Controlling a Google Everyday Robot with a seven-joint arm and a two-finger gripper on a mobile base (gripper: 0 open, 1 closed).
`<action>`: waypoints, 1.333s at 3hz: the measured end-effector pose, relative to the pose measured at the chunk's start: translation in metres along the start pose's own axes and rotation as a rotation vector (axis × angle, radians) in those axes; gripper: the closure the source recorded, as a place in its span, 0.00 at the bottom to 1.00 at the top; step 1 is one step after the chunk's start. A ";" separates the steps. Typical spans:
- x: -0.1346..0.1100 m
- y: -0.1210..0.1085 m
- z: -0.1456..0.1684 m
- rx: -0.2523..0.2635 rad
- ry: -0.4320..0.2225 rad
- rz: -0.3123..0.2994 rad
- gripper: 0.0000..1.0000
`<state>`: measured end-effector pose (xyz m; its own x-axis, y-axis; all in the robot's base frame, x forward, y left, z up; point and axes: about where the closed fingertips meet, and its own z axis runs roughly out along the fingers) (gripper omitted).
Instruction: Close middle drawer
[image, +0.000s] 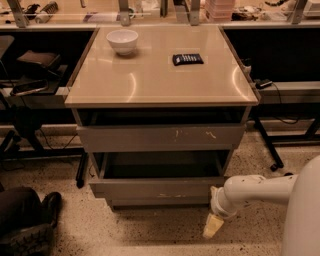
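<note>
The middle drawer (157, 187) is a wide grey box with a plain front, below the scratched grey drawer front (160, 137). It stands partly open, sticking out a good way from the cabinet (160, 82), with its dark inside showing. My gripper (213, 225) hangs at the end of my white arm (255, 190), low over the floor, just in front of and below the drawer's right front corner. It holds nothing that I can see.
A white bowl (122, 41) and a flat black object (187, 59) lie on the beige cabinet top. A dark shoe (27, 225) is on the floor at lower left. Desk legs and cables stand at both sides. My white body (305, 220) fills the lower right.
</note>
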<state>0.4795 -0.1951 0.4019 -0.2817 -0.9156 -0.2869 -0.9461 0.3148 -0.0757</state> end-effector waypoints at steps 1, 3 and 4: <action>-0.005 -0.032 -0.013 0.051 -0.017 0.025 0.00; -0.022 -0.107 -0.040 0.141 -0.080 0.046 0.00; -0.022 -0.103 -0.038 0.132 -0.073 0.043 0.00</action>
<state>0.5768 -0.2169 0.4520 -0.3045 -0.8814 -0.3612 -0.9028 0.3879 -0.1854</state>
